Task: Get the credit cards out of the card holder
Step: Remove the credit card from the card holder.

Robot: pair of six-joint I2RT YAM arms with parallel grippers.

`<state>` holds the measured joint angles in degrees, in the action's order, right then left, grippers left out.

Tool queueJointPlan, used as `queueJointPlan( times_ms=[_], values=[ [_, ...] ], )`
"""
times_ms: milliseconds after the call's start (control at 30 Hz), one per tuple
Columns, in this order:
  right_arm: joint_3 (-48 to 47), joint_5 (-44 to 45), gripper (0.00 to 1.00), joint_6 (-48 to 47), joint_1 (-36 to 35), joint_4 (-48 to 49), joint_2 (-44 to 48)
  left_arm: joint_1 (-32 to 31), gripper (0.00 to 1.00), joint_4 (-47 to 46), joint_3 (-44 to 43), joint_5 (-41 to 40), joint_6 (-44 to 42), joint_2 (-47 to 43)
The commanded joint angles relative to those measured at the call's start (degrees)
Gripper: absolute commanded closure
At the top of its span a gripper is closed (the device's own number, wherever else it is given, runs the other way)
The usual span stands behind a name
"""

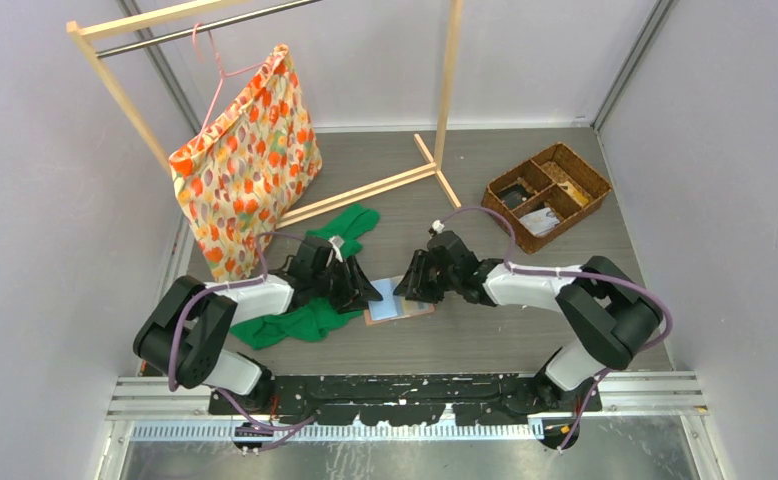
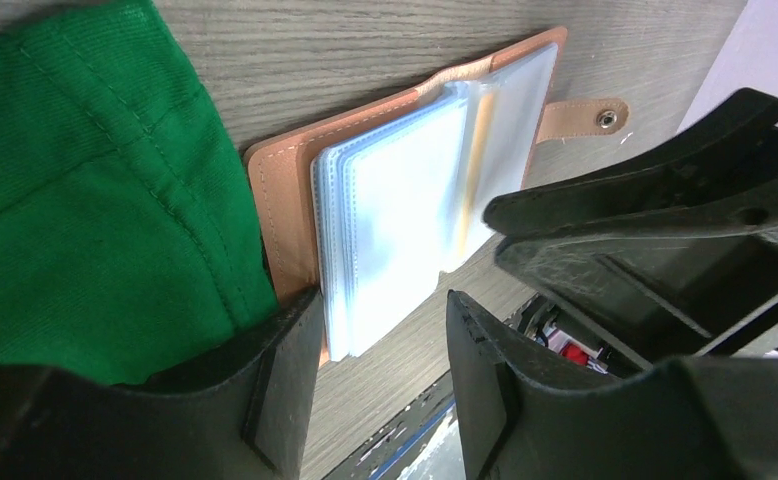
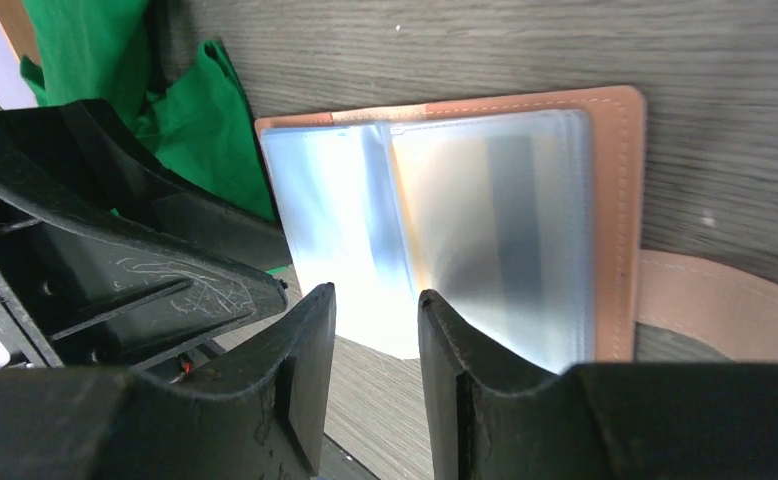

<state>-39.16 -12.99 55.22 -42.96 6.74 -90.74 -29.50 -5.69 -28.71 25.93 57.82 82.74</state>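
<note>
Salmon leather, the card holder (image 3: 620,200) lies open; the left gripper (image 2: 377,325) and right gripper (image 3: 373,305) hover parted, empty. One should pin the cover while the other works into the clear sleeves (image 3: 485,220).

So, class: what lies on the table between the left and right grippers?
The card holder, lying open, sits between the left gripper and the right gripper. The top view shows this most clearly.

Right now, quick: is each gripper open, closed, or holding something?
Left gripper: open, jaws apart at the edge of the card holder, holding nothing.
Right gripper: open, jaws apart over the same card holder, holding nothing.
</note>
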Motion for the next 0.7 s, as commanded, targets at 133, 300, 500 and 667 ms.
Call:
queueJointPlan(
  times_ms=[133,300,500,667],
  values=[
    [0.4,9.9,0.56,-3.4,1.4,-6.3,8.0,0.3,0.49,1.8,-0.8,-2.4,-3.9,3.4],
    [1.4,10.3,0.55,-2.7,3.3,-7.8,7.6,0.3,0.5,1.7,-1.9,-0.8,-4.7,5.3],
    [1.3,10.0,0.55,-3.1,3.4,-8.2,5.5,0.3,0.5,2.1,-2.0,-1.0,-5.0,5.1],
    [1.2,10.7,0.55,-4.2,3.4,-9.2,4.7,0.3,0.5,2.1,-2.1,-1.0,-5.1,5.5]
  ],
)
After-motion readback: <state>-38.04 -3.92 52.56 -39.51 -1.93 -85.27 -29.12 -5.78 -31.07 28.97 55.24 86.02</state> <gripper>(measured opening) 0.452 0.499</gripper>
